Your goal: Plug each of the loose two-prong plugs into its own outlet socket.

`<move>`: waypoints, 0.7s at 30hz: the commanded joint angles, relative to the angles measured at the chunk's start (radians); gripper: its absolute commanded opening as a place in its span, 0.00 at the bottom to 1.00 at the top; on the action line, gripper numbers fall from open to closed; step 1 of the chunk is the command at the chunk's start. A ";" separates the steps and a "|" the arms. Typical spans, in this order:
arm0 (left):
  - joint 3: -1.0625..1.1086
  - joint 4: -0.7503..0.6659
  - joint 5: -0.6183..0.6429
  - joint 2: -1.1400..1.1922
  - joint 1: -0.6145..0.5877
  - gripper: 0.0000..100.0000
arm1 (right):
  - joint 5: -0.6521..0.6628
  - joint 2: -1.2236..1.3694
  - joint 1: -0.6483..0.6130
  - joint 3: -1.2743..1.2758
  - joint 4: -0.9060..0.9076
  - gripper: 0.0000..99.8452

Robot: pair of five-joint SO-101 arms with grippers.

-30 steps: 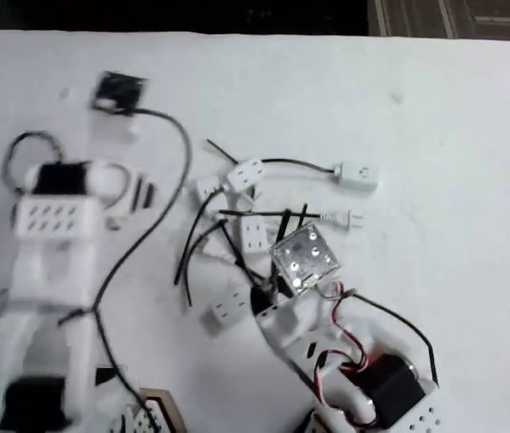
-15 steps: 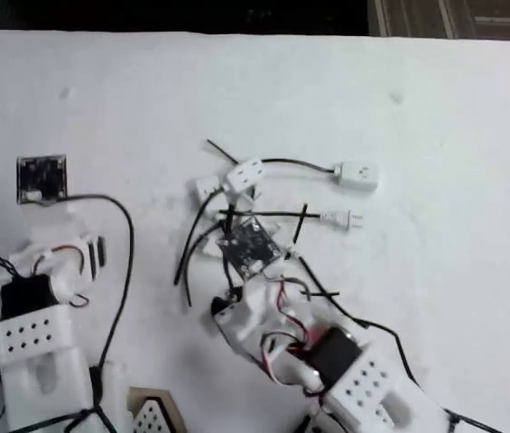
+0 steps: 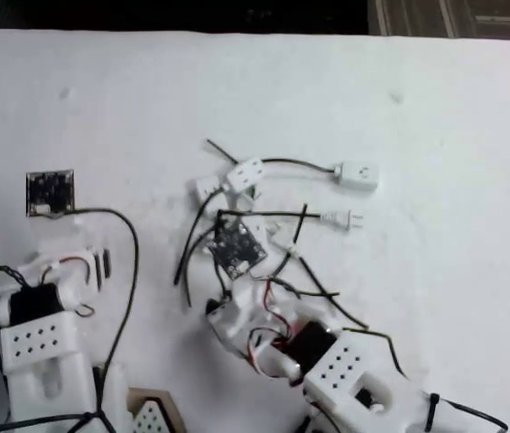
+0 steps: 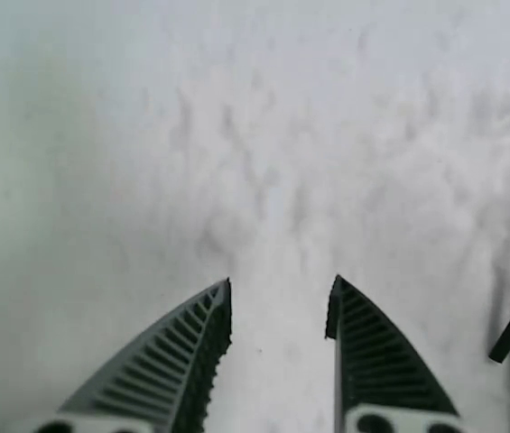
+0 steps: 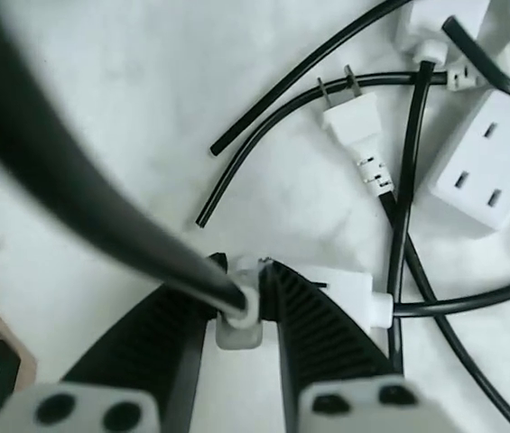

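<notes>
High view: on a white surface, a tangle of short black cords, white socket blocks and plugs sits at the centre. The right arm stands over its lower edge, and the left arm is well apart at the lower left. In the right wrist view, the right fingers are closed to a narrow gap on a white cord end; I cannot tell whether it is a plug or a socket. A loose two-prong plug lies beyond the fingertips, toward that frame's upper right. Its long axis runs diagonally, and its prongs point upper left, away from the socket block at the right edge. Cords cross close beside the plug, so room looks tight, and the right arm is plainly nearer. In the left wrist view, the left fingers stand well open over bare surface, holding nothing. Open surface lies toward the high view's right and top.
</notes>
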 commanded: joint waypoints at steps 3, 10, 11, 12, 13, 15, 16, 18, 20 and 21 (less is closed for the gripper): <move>-0.002 -0.011 -0.005 -0.019 -0.007 0.18 | 0.000 0.004 0.001 0.000 -0.054 0.02; 0.000 -0.009 -0.006 -0.019 -0.007 0.18 | 0.005 0.012 0.025 0.012 -0.077 0.02; 0.000 -0.009 -0.006 -0.019 -0.007 0.18 | 0.017 0.012 0.033 0.014 -0.074 0.02; 0.000 -0.009 -0.006 -0.019 -0.007 0.18 | 0.032 0.012 0.044 0.025 -0.076 0.02; 0.000 -0.009 -0.006 -0.019 -0.007 0.18 | 0.044 0.010 0.051 0.037 -0.081 0.02; 0.000 -0.009 -0.006 -0.019 -0.007 0.18 | 0.054 0.010 0.056 0.052 -0.081 0.02; 0.000 -0.009 -0.006 -0.019 -0.007 0.18 | 0.054 0.010 0.056 0.055 -0.079 0.02; 0.000 -0.009 -0.006 -0.019 -0.007 0.18 | 0.051 0.012 0.056 0.055 -0.077 0.02; 0.000 -0.009 -0.006 -0.019 -0.007 0.18 | 0.051 0.010 0.056 0.055 -0.081 0.02; 0.000 -0.009 -0.006 -0.019 -0.007 0.18 | 0.051 0.012 0.051 0.055 -0.081 0.02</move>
